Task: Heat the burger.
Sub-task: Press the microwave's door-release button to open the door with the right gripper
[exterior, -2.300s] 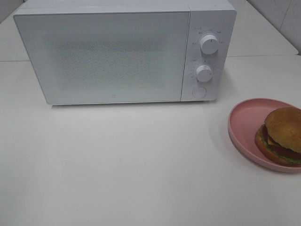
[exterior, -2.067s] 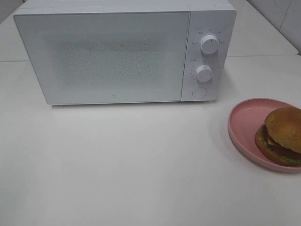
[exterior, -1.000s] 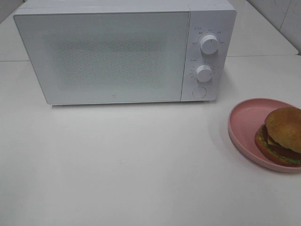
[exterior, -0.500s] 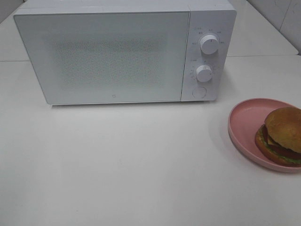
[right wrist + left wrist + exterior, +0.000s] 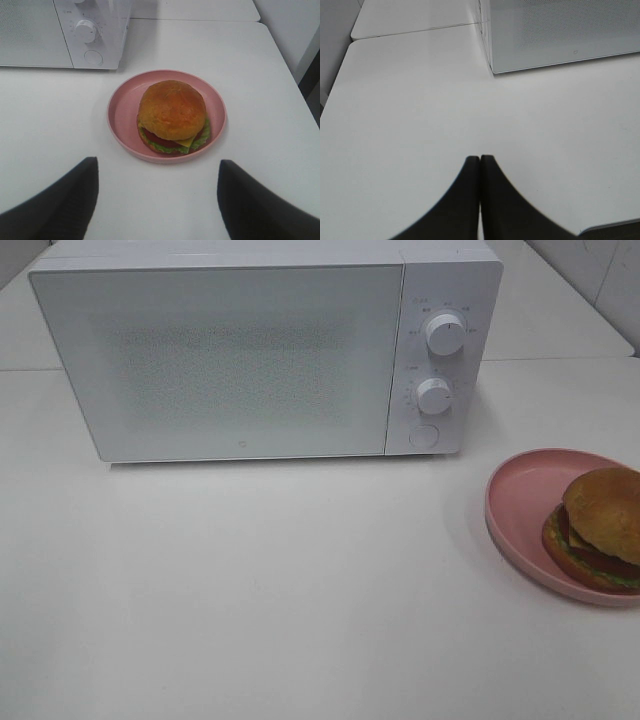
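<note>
The burger (image 5: pixel 603 528) (image 5: pixel 172 115), a golden-brown bun over tomato, cheese and lettuce, sits on a round pink plate (image 5: pixel 520 495) (image 5: pixel 120 115) at the table's right edge. A white microwave (image 5: pixel 250 350) stands at the back with its door closed. My right gripper (image 5: pixel 157 192) is open and hovers short of the plate, its two dark fingers spread wider than the burger and touching nothing. My left gripper (image 5: pixel 480 159) is shut, fingertips pressed together over bare table, near the microwave's left front corner (image 5: pixel 492 70). Neither gripper shows in the exterior high view.
The microwave has two white dials (image 5: pixel 445 333) and a round button (image 5: pixel 424 436) on its right panel, also seen as dial (image 5: pixel 86 30) in the right wrist view. White table (image 5: pixel 280 580) spreads in front. The table edge lies right of the plate (image 5: pixel 295 85).
</note>
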Tool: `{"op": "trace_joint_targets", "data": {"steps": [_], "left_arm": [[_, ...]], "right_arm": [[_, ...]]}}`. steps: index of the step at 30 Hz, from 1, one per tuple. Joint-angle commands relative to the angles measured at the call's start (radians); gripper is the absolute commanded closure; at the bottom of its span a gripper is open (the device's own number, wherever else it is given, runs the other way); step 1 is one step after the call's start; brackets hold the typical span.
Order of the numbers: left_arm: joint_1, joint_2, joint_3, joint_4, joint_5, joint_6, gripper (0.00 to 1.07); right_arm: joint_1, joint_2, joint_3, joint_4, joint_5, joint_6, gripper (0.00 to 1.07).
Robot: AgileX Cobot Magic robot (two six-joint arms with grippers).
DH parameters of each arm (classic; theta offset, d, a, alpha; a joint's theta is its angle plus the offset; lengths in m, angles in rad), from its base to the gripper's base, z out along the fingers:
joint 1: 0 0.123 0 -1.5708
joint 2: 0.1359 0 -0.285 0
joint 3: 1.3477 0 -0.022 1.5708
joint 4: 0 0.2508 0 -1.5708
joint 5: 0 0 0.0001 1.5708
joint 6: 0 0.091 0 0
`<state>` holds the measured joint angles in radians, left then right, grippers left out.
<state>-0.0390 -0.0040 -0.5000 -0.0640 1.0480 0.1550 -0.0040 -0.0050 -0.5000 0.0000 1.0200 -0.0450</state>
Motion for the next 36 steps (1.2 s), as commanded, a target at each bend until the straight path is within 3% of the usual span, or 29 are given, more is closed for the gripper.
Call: {"op": "trace_joint_targets", "data": {"steps": [1,13,27,34,36], "left_arm": [[-0.001,-0.027,0.003,0.002,-0.014,0.000,1.06],[-0.001,-0.027,0.003,0.002,-0.014,0.000,1.06],[-0.001,-0.027,0.003,0.002,-0.014,0.000,1.06],[-0.001,-0.027,0.003,0.002,-0.014,0.000,1.06],[-0.001,-0.027,0.003,0.002,-0.014,0.000,1.06]], "right_arm": [[-0.007,-0.026,-0.001,0.006,-0.016,-0.011,0.43],[-0.007,0.015,-0.028,0.012,-0.086,-0.012,0.43],[-0.007,0.454,-0.034,0.012,-0.517,-0.013,0.43],[-0.007,0.631,-0.034,0.012,-0.688,-0.013,0.55],[-0.007,0.711,-0.034,0.012,-0.783,-0.013,0.66]]}}
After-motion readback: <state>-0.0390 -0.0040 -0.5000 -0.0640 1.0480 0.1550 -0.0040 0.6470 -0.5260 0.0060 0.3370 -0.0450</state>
